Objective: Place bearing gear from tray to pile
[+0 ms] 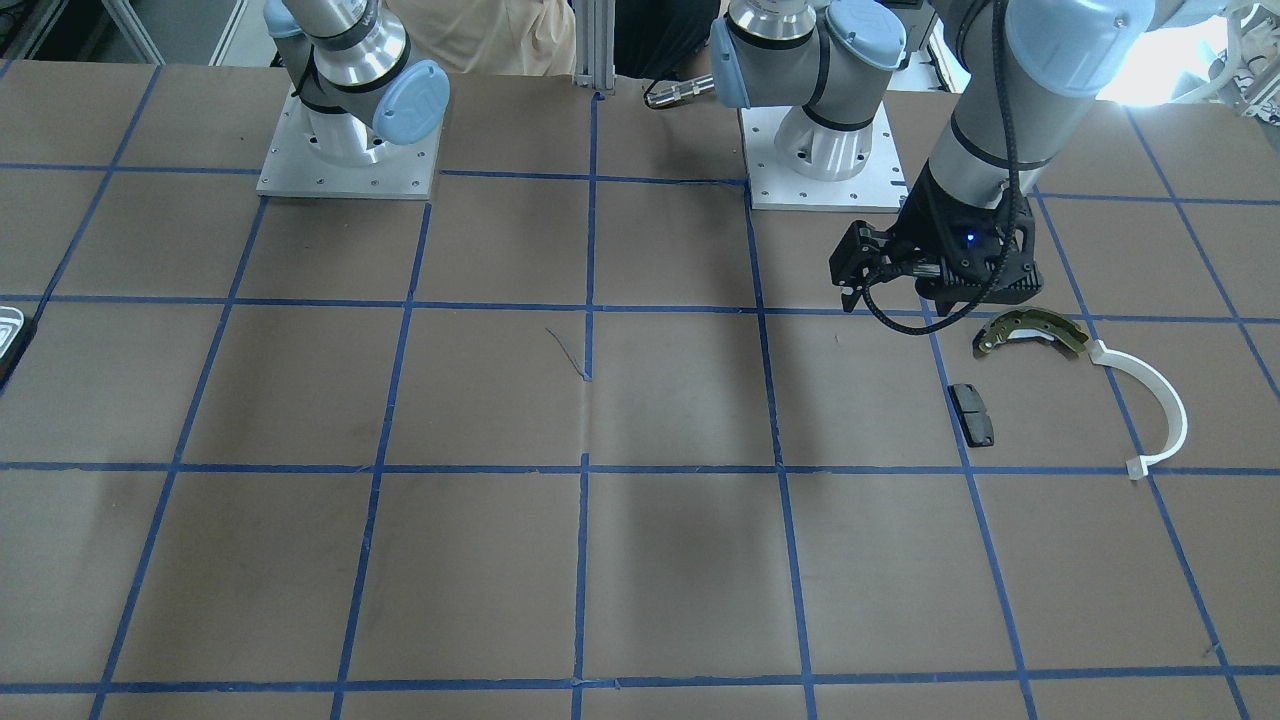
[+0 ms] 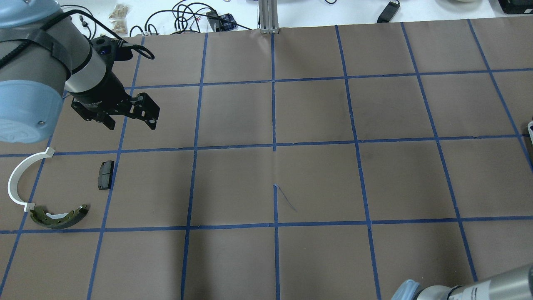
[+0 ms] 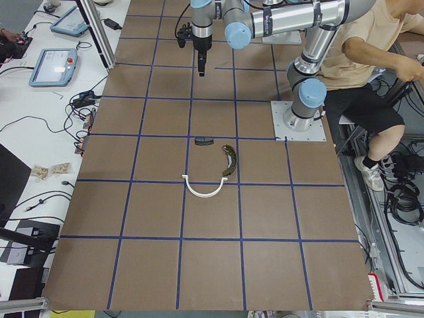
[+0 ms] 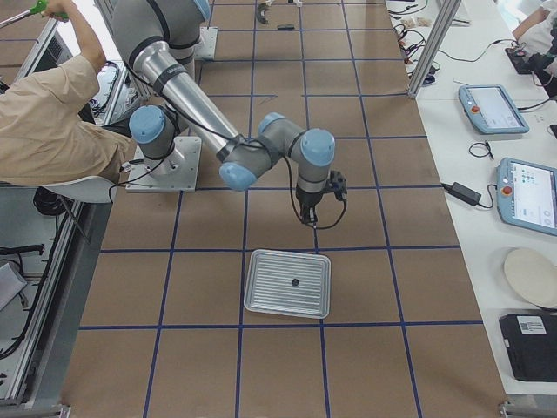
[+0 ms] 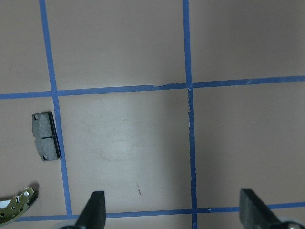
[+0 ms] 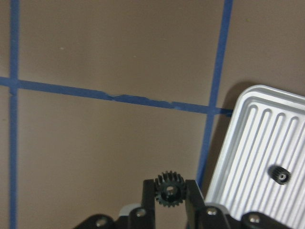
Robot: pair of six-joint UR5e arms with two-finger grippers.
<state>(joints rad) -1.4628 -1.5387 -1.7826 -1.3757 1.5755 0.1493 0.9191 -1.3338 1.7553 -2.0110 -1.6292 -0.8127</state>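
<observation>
My right gripper is shut on a small black bearing gear and holds it just off the corner of the ribbed silvery tray, over the brown table. A second small gear lies in the tray. The exterior right view shows the tray below that gripper. The pile lies at the far end: brass shoe, white half-ring, black pad. My left gripper is open and empty, hovering beside the pile; its wrist view shows the pad.
The table is brown paper with a blue tape grid. Both arm bases stand on plates at the robot side. A seated person is behind the robot. Cables and tablets lie along the far side.
</observation>
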